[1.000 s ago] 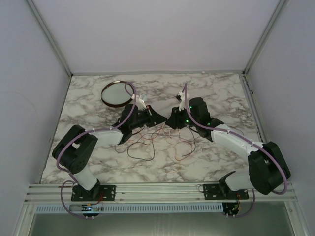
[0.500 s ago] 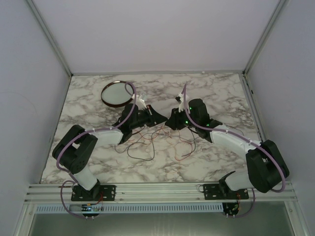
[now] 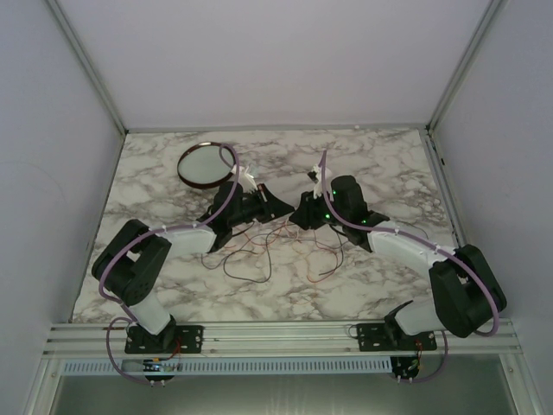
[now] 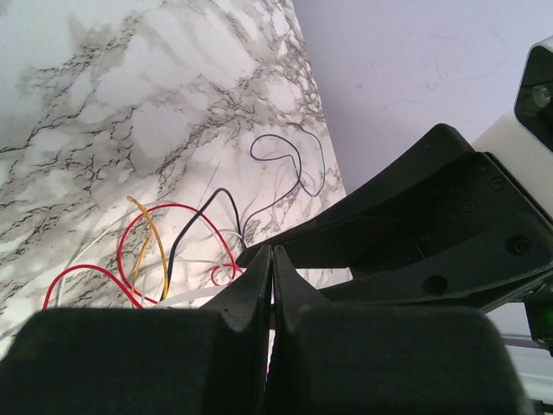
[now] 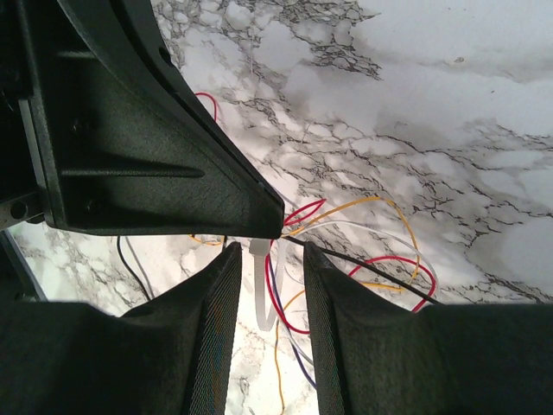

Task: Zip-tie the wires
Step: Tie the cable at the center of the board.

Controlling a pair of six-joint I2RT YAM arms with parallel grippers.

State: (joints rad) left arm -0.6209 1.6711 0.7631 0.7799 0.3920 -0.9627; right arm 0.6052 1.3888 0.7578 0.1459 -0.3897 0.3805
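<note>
The wires [image 3: 263,251] lie in a loose red, black and yellow tangle on the marble, between and in front of the two grippers. In the wrist views the wires [image 4: 138,233] [image 5: 389,259] run under both tips. My left gripper [image 3: 281,207] [image 4: 272,255] is shut. A white zip tie [image 5: 262,285] [image 4: 186,296] hangs from its tip in a loop around some strands. My right gripper [image 3: 302,214] [image 5: 270,252] faces it tip to tip. It is open, with the loop in its gap touching neither finger.
A round dark-rimmed dish [image 3: 181,169] stands at the back left, behind the left arm. Lilac cables loop along both arms. White walls close the table at the back and sides, and a metal rail [image 3: 285,333] runs along the near edge.
The right arm has leaned slightly to the left. Both grippers stay almost where they were, tip to tip over the wires.
</note>
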